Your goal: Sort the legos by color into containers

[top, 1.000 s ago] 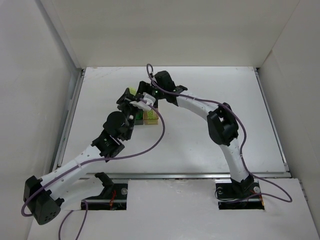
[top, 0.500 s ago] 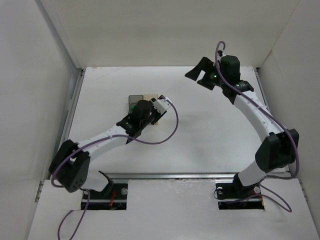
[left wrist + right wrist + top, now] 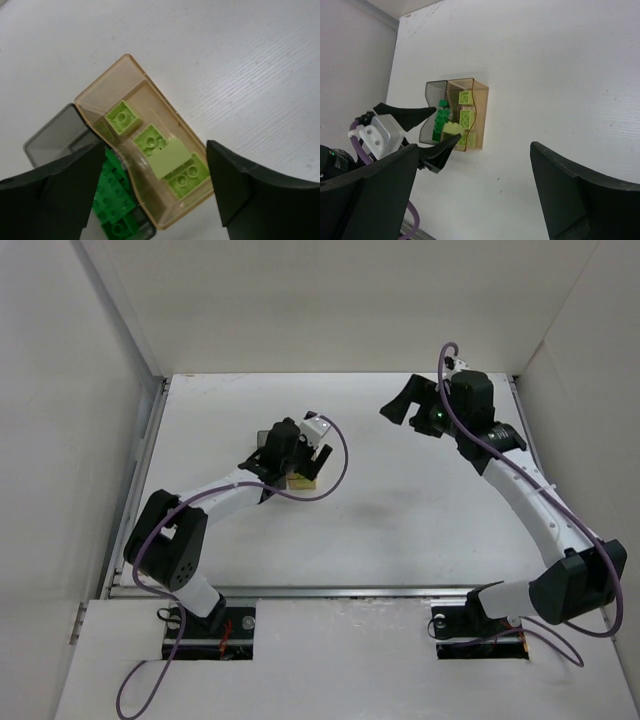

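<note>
My left tool (image 3: 156, 146) hung wide open over the amber bin (image 3: 88, 102), pale legos (image 3: 122, 116) inside, dark green legos (image 3: 113, 193) in the grey bin (image 3: 50, 143) beside it, so I figured a straight lift clear of its rim was safest.

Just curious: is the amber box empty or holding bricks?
Holding bricks: the amber box has at least three pale green legos inside.

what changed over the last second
The right gripper pulled away from the bins and swung out to the far right of the table, open and empty. The left gripper came down over the bins and opened, while its arm changed pose. The bins and the legos in them look unmoved.
</note>
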Motion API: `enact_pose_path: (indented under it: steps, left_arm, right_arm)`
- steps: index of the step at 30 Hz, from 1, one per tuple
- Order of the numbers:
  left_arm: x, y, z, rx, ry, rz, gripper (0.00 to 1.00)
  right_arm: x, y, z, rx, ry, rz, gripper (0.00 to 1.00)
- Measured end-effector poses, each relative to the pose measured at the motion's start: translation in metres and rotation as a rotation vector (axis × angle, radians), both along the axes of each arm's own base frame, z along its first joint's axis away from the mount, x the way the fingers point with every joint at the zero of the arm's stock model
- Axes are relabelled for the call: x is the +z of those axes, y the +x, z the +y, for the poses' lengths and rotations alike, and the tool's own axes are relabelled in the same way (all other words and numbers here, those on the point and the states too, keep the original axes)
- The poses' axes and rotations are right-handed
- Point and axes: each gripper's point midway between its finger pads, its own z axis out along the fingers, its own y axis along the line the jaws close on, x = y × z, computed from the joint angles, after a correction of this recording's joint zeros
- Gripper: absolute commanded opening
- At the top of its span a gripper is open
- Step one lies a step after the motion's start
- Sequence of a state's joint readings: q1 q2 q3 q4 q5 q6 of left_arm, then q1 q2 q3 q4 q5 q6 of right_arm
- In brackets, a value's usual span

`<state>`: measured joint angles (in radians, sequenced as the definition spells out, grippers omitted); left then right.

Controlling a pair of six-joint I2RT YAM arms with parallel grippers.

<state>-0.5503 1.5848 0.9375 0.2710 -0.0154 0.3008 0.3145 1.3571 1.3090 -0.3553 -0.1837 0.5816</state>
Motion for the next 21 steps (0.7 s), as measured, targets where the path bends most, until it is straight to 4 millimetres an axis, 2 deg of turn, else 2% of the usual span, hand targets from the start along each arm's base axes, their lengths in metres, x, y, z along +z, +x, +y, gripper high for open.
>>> enact_pose_path:
  steps: [3,6,9,12,14,18,21]
  left_arm:
    - [-0.001,-0.002,-0.002,-0.002,-0.007,0.009,1.00]
    - [-0.002,-0.002,0.001,0.029,-0.004,0.014,1.00]
    - [0.002,0.003,0.015,0.146,0.017,0.001,1.00]
    - [0.025,0.011,0.035,0.284,0.026,-0.049,1.00]
    - [0.047,0.013,0.048,0.362,0.019,-0.098,1.00]
    - [0.102,0.014,0.099,0.596,0.011,-0.235,1.00]
    - [0.131,0.010,0.159,0.815,0.041,-0.314,1.00]
  right_arm:
    - [0.002,-0.002,-0.002,-0.001,-0.010,-0.007,0.97]
    - [-0.001,-0.004,-0.005,-0.006,-0.030,0.000,0.99]
    - [-0.003,-0.009,-0.014,-0.034,-0.062,0.011,1.00]
    - [0.008,-0.020,-0.031,-0.096,-0.095,-0.020,1.00]
    - [0.021,-0.033,-0.052,-0.174,-0.123,-0.067,1.00]
    - [0.040,-0.067,-0.106,-0.392,-0.182,-0.155,1.00]
    - [0.052,-0.096,-0.148,-0.569,-0.213,-0.217,1.00]
